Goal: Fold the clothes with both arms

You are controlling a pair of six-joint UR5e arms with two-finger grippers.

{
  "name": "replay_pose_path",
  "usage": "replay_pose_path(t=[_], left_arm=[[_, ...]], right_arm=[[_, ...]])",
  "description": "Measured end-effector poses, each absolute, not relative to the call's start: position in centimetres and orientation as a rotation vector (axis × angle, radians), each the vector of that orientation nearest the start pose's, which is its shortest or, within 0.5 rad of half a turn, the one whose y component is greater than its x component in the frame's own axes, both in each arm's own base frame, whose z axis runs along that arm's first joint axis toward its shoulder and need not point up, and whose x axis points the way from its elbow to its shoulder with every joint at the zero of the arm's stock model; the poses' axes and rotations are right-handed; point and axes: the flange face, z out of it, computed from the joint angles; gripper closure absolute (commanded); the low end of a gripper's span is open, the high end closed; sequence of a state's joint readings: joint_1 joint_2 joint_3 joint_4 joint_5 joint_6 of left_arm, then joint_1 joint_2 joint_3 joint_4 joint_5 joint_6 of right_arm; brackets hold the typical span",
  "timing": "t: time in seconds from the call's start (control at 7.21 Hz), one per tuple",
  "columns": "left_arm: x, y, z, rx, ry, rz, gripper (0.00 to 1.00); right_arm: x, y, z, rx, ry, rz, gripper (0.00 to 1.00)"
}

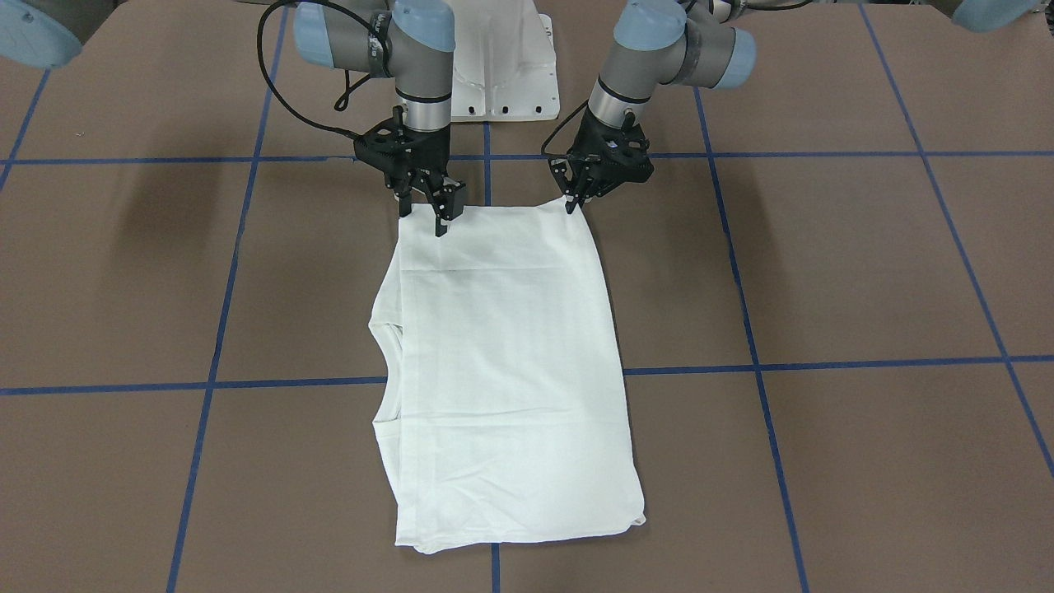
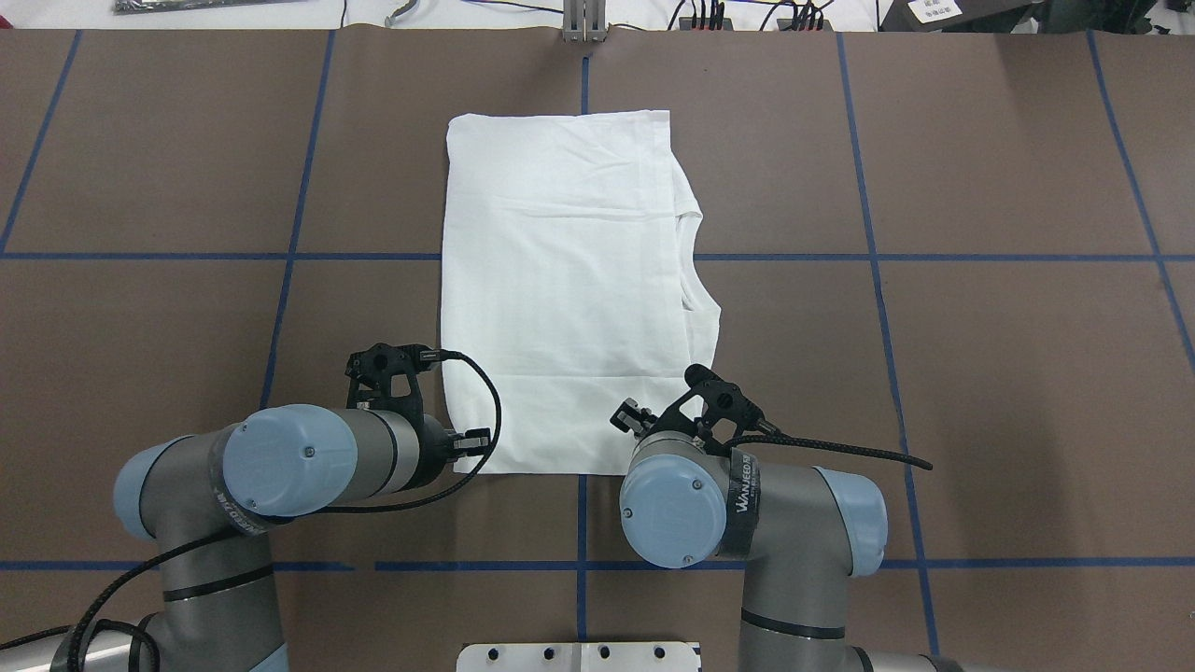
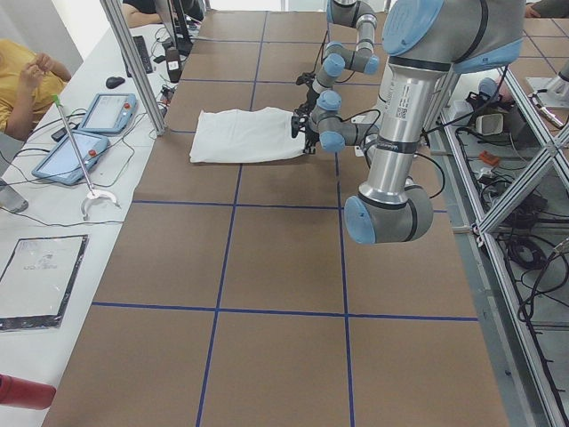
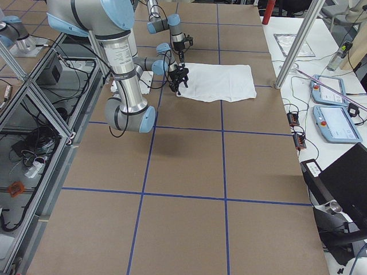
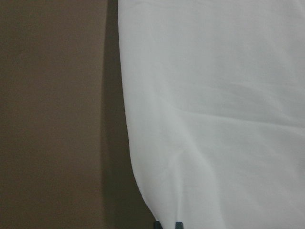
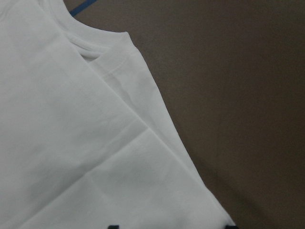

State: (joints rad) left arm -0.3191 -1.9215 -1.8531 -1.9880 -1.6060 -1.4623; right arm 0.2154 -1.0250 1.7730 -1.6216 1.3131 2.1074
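From my seat the shirt (image 2: 560, 280) lies flat in the middle of the table (image 2: 980, 373), folded into a long white rectangle. Its long axis runs straight away from the robot, out toward the far edge, and it crosses one blue tape line (image 2: 187, 256) about halfway along. The collar (image 2: 695, 280) opens sideways to the robot's right. The opposite long edge, on the robot's left, is straight. The top layer is narrower than the one beneath, so a strip with the collar shows along the right side. Faint creases cross the cloth near each short end.

Both grippers sit at the near short end, one at each corner. In the front-facing view the left gripper (image 1: 571, 206) has its fingers drawn narrow, pinched on the corner, and the cloth peaks up a little into them. Its wrist camera shows the two fingertips (image 5: 178, 224) close together at the shirt's edge.

The right gripper (image 1: 428, 221) stands with its fingers spread wide over the other near corner, on the collar side. In its wrist camera one fingertip (image 6: 229, 225) sits at the corner's very tip and the other is well in over the cloth. I cannot tell whether they touch the fabric.

From overhead, both wrists hide only part of their own fingers. The side views show the shirt (image 3: 249, 135) only small, with its length pointing away from the arms.
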Motion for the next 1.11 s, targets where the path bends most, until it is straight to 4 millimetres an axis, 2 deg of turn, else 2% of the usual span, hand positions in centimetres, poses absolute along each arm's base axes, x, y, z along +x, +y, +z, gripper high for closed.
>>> replay_pose_path(t=[0.28,0.42,1.11], left_arm=[[52.73,-31.09,29.24,0.192,1.035,-0.172,1.00],[52.73,-31.09,29.23,0.192,1.035,-0.172,1.00],[52.57,-31.03,29.12,0.193,1.038,-0.172,1.00]], right_arm=[[-59.80,-29.37,27.05,0.143,-0.724,0.800,0.16],[-59.80,-29.35,27.19,0.146,-0.710,0.792,0.15],[-59.85,-29.34,27.46,0.148,-0.686,0.785,0.22]])
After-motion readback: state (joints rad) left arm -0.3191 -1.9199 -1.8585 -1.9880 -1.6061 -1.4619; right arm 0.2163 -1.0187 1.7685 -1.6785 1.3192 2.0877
